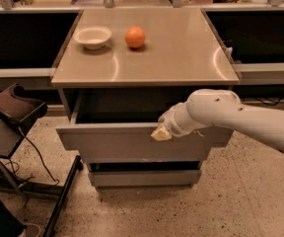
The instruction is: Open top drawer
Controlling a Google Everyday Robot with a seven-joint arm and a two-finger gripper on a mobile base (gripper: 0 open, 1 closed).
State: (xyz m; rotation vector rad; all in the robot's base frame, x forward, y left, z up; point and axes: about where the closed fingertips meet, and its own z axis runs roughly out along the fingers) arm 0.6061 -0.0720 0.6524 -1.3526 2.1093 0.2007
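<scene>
The top drawer (117,143) is a wide grey metal front under the counter, pulled out toward me, with its dark interior showing behind the upper edge. My gripper (161,133) sits at the drawer front's top edge, right of centre, on the end of my white arm (240,115) that reaches in from the right. One narrower grey drawer front shows below, still pushed in.
The counter top (181,53) holds a white bowl (92,36) and an orange (135,37). A dark chair-like stand (14,110) with a cable and legs stands at the left. Speckled floor (221,201) lies in front and to the right.
</scene>
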